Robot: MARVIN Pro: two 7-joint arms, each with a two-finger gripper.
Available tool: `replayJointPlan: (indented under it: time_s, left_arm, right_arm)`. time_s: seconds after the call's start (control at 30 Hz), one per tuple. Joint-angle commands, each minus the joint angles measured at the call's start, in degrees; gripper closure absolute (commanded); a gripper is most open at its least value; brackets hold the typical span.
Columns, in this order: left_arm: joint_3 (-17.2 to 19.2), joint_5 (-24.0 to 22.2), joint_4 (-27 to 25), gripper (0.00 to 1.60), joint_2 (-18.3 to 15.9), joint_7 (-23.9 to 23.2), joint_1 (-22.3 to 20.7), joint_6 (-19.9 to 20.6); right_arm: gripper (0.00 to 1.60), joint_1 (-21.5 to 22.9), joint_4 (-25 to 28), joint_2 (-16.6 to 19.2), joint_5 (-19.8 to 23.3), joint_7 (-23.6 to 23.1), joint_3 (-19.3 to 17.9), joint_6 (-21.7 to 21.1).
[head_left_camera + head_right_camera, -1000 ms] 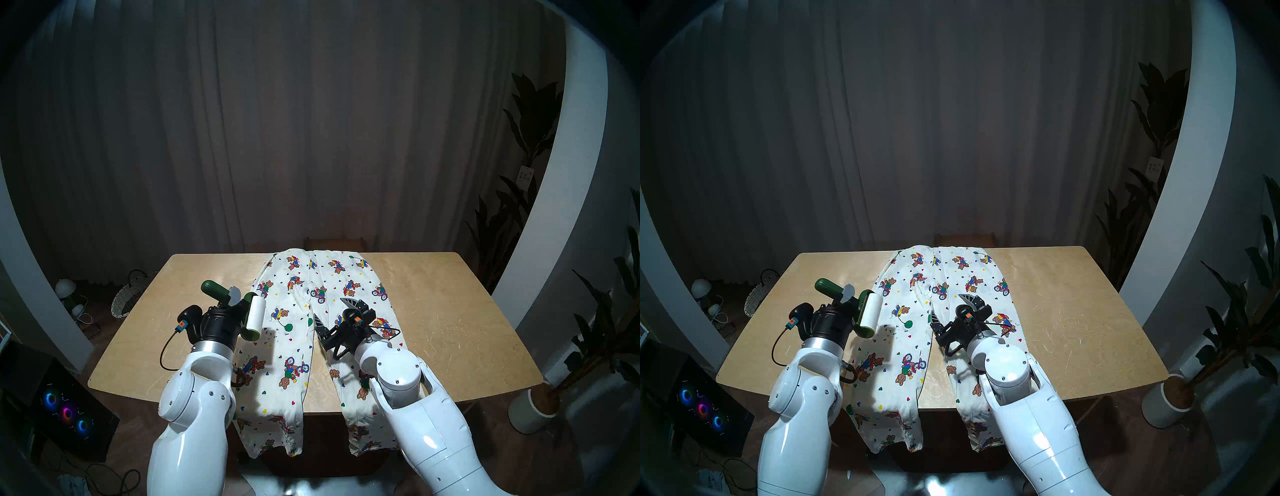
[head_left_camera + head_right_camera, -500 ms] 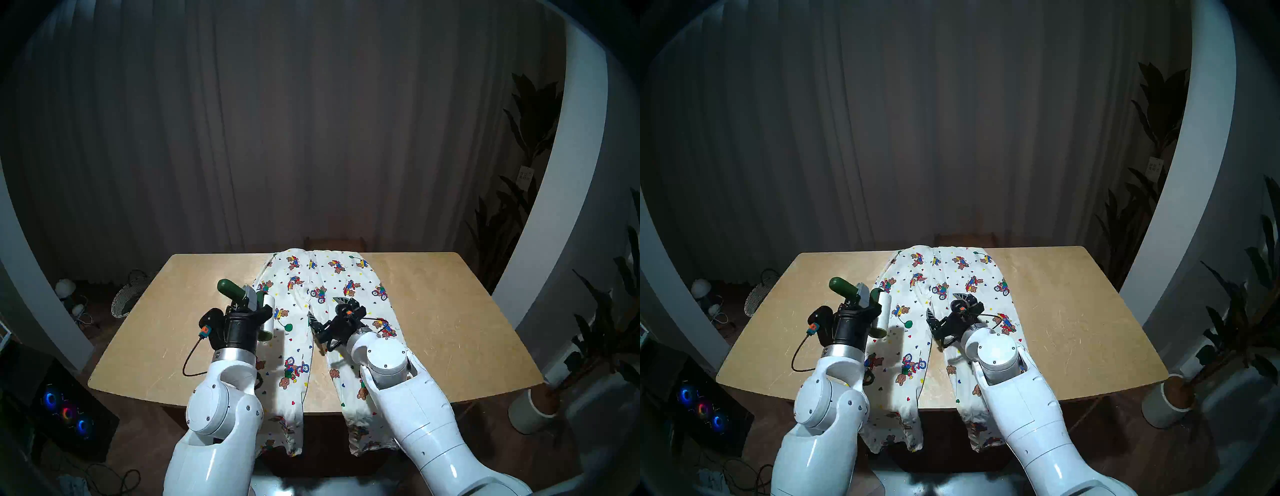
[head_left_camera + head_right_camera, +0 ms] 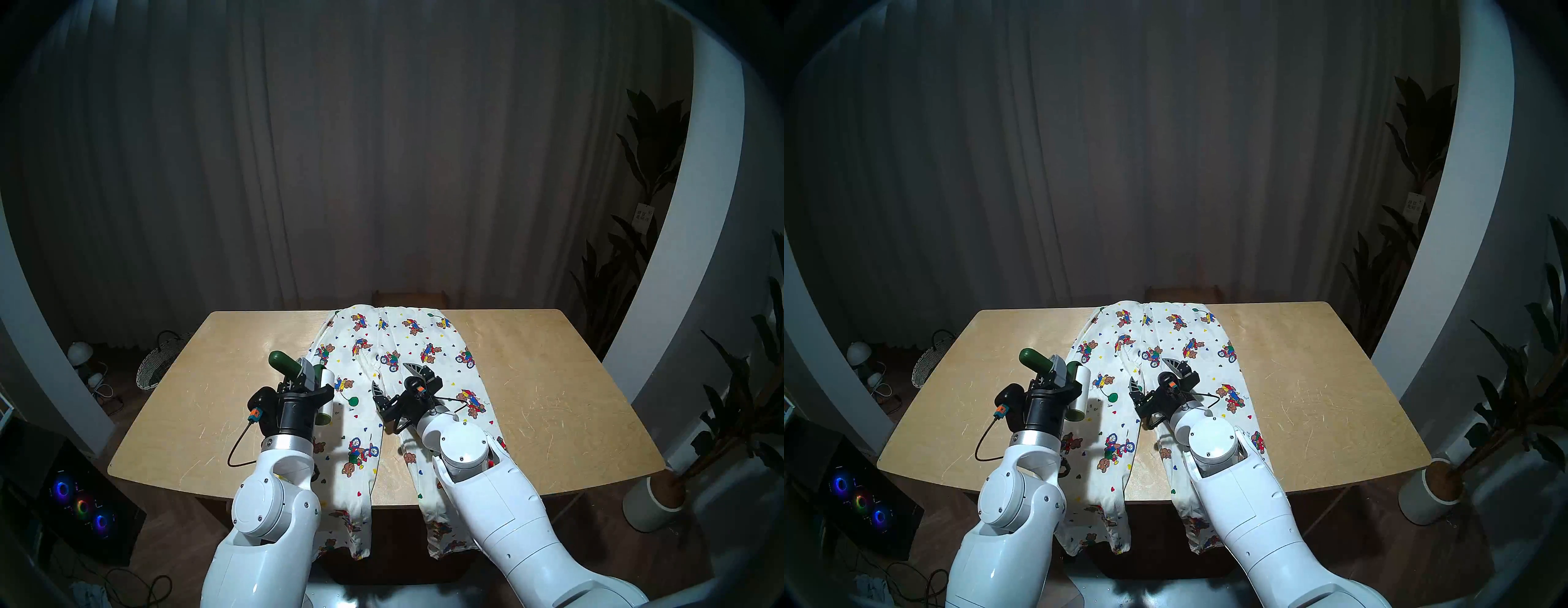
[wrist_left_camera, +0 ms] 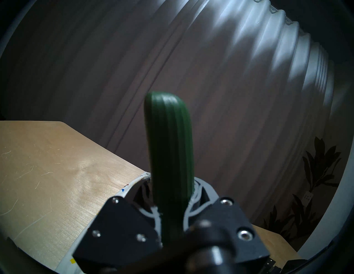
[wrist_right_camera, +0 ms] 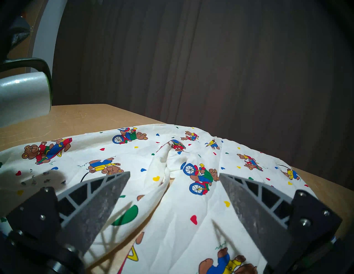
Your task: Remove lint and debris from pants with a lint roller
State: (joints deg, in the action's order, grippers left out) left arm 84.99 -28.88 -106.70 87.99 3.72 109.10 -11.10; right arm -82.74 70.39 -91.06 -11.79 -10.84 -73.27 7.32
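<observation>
The cream bear-print pants (image 3: 407, 352) lie flat on the table, waist at the far edge and legs hanging over the front edge; they also show in the other head view (image 3: 1166, 339). My left gripper (image 3: 307, 375) is shut on the lint roller (image 3: 284, 363) by its dark green handle (image 4: 168, 153). The white roll (image 5: 23, 95) hangs just above the left edge of the pants' left leg. Small grey lint flecks (image 5: 36, 179) lie in the roll's shadow. My right gripper (image 3: 392, 378) is open and empty, low over the crotch folds (image 5: 174, 175).
The light wooden table (image 3: 530, 382) has bare surface on both sides of the pants. On the floor are a wicker basket (image 3: 157, 365) at the left, a computer case with glowing fans (image 3: 80, 505), and a potted plant (image 3: 653, 501) at the right.
My left arm has carried the roller to the right, from beside the pants to over the left leg's edge and the flecks. My right gripper has shifted a little left and farther, still open.
</observation>
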Motion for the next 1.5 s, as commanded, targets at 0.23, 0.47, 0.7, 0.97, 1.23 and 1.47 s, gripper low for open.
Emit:
replayJointPlan:
  time_s: [0.23, 0.47, 0.7, 0.97, 1.23, 1.47]
  left_arm:
    - [-3.5, 3.5, 1.1, 1.6, -1.5, -1.7, -5.9, 1.6]
    - [-5.5, 6.0, 3.5, 1.6, -1.0, -1.2, -7.8, 1.3]
    - [-5.9, 8.7, 6.3, 1.6, -0.3, 1.7, -9.4, 2.2]
    - [-5.9, 7.5, 4.8, 1.6, -0.3, 0.8, -8.6, -0.5]
    - [-5.5, 6.8, 2.9, 1.6, -0.2, 1.3, -7.6, -0.2]
    - [-5.2, 6.1, 3.6, 1.6, -0.3, 1.0, -7.5, -0.8]
  right_arm:
    - [0.0, -3.0, 1.8, 0.5, -0.8, 2.8, -1.1, 0.3]
    - [0.0, -3.0, 2.0, 0.9, -0.8, 2.1, -1.7, -0.2]
    - [0.0, -2.1, 0.8, 1.3, -0.9, 1.2, -1.8, -0.6]
    - [0.0, -2.7, 2.3, 2.4, -0.2, -0.4, -2.6, 0.6]
    - [0.0, -3.8, 4.9, 3.5, 0.8, -2.2, -2.9, 3.2]
    - [0.0, -2.3, 4.5, 2.4, 2.3, -4.2, -2.1, 4.8]
